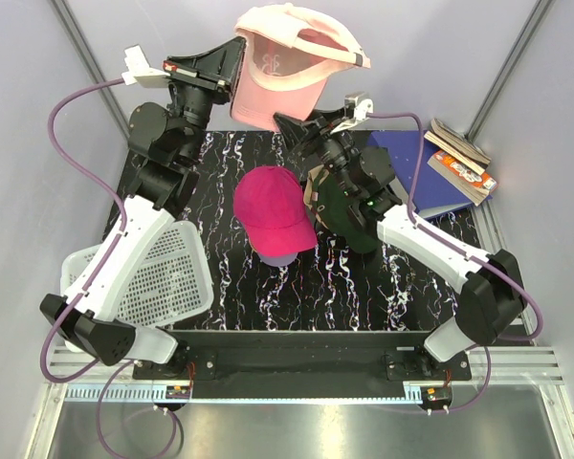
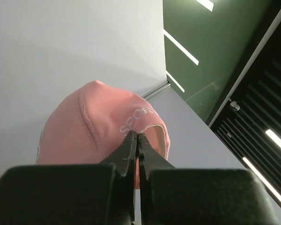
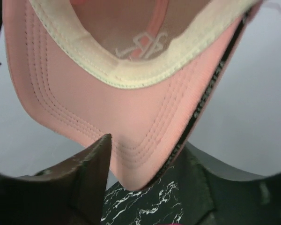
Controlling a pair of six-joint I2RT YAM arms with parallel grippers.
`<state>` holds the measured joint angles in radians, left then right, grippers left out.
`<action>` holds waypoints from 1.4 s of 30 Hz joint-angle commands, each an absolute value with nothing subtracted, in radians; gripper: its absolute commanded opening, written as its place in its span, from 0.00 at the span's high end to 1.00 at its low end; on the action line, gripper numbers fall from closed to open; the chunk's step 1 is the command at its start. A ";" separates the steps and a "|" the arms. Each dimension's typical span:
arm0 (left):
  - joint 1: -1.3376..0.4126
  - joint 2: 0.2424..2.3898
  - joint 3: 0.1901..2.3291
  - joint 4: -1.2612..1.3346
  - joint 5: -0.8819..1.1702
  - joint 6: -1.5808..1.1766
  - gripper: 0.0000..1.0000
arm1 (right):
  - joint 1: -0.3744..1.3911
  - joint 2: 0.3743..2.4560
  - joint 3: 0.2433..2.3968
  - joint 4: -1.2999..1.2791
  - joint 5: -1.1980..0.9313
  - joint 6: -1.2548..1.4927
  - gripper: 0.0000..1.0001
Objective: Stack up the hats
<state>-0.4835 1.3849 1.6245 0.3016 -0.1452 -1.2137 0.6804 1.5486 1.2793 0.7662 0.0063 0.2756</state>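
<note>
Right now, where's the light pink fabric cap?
The light pink cap hangs top centre in the overhead view, pinched by the left tool, beyond the magenta fabric cap.

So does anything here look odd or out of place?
The light pink fabric cap hangs in mid-air, hollow side facing the robot, pinched by the left gripper, its brim between the fingers of the right gripper. The white mesh basket lies askew at the black marbled table's left edge.

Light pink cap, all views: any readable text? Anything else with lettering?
"SPOR": white stitching on the light pink cap, left wrist view; later letters unclear.
Emblem inside the crown: reversed stitching, unreadable.
Black strip at the brim edge: lettering too small.
Books on the right, top view: print too small.
</note>
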 commanded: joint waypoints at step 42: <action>-0.529 1.282 1.424 0.093 0.136 -1.264 0.14 | 0.689 1.486 1.614 -0.255 0.459 -0.334 1.00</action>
<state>-0.5121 1.2594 1.3525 -0.0490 0.0452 -1.1927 0.6785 1.4864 1.5646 -0.2630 0.4610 -0.3565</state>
